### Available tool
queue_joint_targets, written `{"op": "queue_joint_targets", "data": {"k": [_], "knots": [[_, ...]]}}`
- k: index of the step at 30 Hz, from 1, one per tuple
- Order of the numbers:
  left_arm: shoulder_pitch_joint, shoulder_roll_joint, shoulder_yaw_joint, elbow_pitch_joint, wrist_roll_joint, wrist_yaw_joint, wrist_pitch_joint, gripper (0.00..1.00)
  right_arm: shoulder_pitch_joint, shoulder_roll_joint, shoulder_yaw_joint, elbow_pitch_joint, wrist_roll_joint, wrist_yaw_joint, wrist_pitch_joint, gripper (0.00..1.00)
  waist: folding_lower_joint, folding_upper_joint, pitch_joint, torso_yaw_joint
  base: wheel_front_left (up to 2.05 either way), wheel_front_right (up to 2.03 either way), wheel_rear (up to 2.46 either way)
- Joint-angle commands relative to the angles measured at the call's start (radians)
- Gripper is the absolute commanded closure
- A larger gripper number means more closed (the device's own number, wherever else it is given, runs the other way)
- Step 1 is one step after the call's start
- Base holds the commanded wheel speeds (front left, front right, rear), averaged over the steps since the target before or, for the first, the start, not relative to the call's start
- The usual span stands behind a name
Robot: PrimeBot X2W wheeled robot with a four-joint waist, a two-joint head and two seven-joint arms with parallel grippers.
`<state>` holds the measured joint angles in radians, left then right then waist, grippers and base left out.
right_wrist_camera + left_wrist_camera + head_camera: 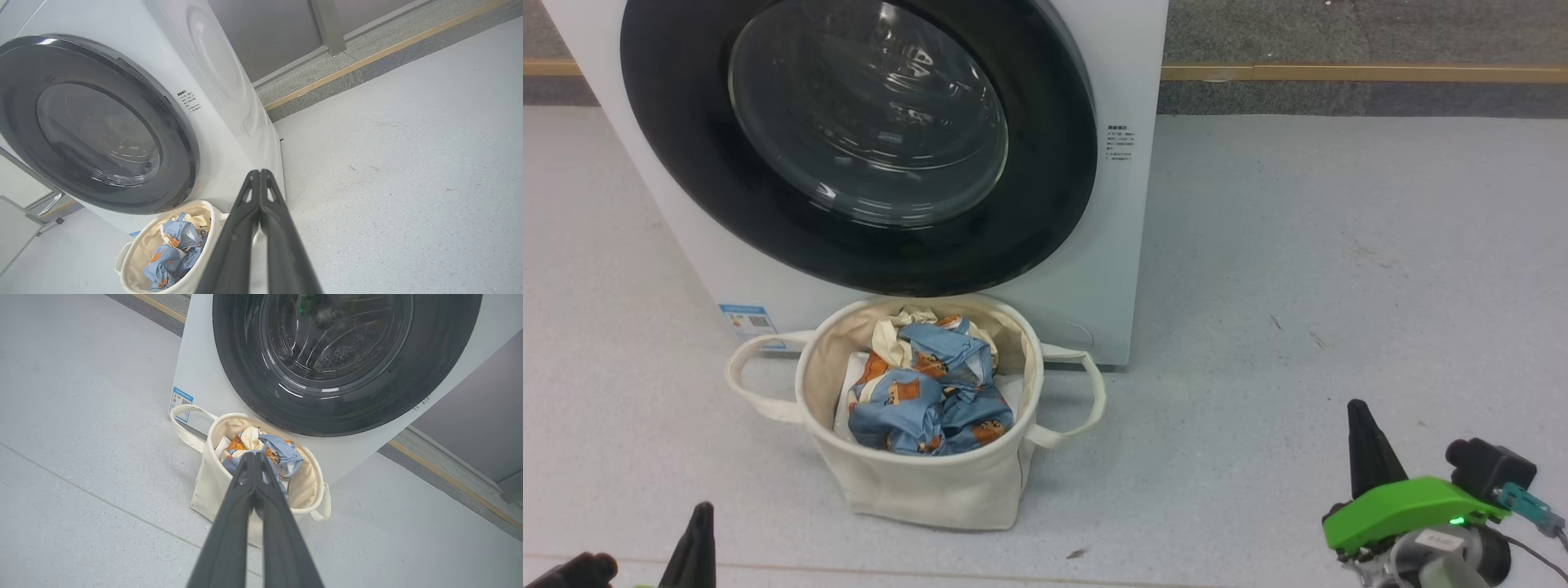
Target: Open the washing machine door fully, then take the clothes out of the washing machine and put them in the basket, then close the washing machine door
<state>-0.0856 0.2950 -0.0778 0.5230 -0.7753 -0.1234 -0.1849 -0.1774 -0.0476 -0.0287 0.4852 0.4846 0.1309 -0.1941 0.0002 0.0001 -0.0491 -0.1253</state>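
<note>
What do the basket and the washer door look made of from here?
The basket looks like cream woven cloth, probably canvas, with a matte finish; its soft walls crease and sag. The door has a glossy black rim, likely plastic, with a smooth sheen. Its clear domed centre looks like glass, see-through with sharp highlights.

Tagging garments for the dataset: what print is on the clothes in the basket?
Blue fabric with orange-brown cartoon bears, some cream parts. The clothes show best in the head view.

Door [686,163] rim's super glossy black plastic, clear glass dome; basket [931,482] is matt cream canvas, clothes [931,400] soft cloth, floor [1339,245] speckled matt.
</note>
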Motion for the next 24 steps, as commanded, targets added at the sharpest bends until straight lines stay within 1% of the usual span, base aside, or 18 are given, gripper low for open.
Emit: {"op": "queue_joint_targets", "data": {"k": [1,24], "knots": [[-0.045,0.016,0.028,-0.037,-0.023,-0.001,0.008,1.0,-0.037,-0.004,-0.004,-0.043,0.03,0.0,0.01,1.0,-0.0002,-0.0001,0.001,0.002,0.0,0.0,0.0],[-0.04,-0.044,0.066,-0.092,-0.208,-0.003,0.074,1.0,-0.013,-0.003,-0.022,-0.088,0.28,0.0,0.078,1.0,-0.0002,-0.0001,0.013,0.03,0.0,0.0,0.0]]}}
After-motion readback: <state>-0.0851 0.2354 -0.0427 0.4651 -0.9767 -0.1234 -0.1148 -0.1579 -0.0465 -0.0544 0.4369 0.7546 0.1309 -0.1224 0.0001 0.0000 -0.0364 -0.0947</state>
